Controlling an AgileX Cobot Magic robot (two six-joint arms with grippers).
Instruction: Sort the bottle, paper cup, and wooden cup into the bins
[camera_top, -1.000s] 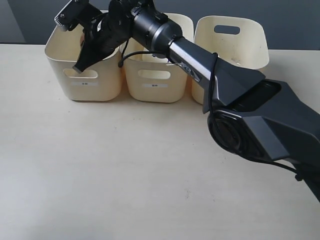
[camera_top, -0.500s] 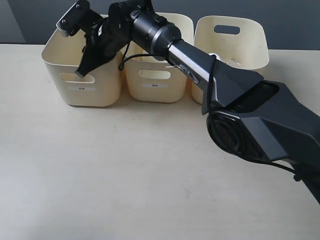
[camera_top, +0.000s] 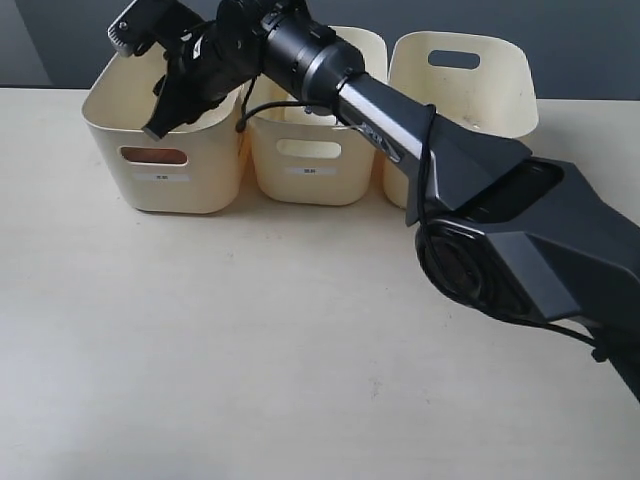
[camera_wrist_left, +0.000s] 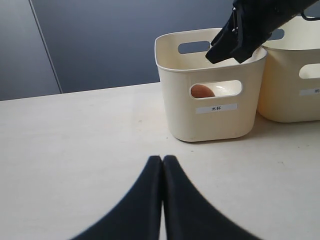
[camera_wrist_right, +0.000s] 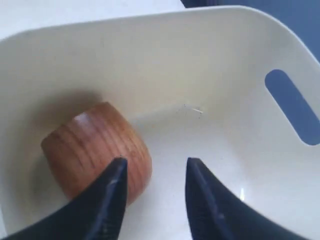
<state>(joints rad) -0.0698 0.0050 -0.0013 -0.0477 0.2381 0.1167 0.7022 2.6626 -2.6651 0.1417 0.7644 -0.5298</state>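
Note:
The wooden cup (camera_wrist_right: 95, 150) lies on its side on the floor of the left bin (camera_top: 200, 180), its reddish-brown side showing through the front handle cut-out (camera_top: 150, 157) (camera_wrist_left: 201, 91). My right gripper (camera_wrist_right: 156, 162) hangs open just above the cup, holding nothing. That arm reaches across the table, so the right gripper (camera_top: 140, 80) sits over the left bin's rim. My left gripper (camera_wrist_left: 162, 159) is shut and empty, low over the table in front of the left bin (camera_wrist_left: 215, 125). The bottle is not in view, but part of the paper cup shows in the middle bin.
The middle bin (camera_top: 310, 185) and right bin (camera_top: 500, 100) stand in a row beside the left one at the table's back. The right arm's dark body (camera_top: 520, 250) spans the right half of the table. A grey wall lies behind the bins.
My right gripper has lifted a little out of the left bin. The bin has slid slightly left, and the wooden cup now shows through its handle cut-out.

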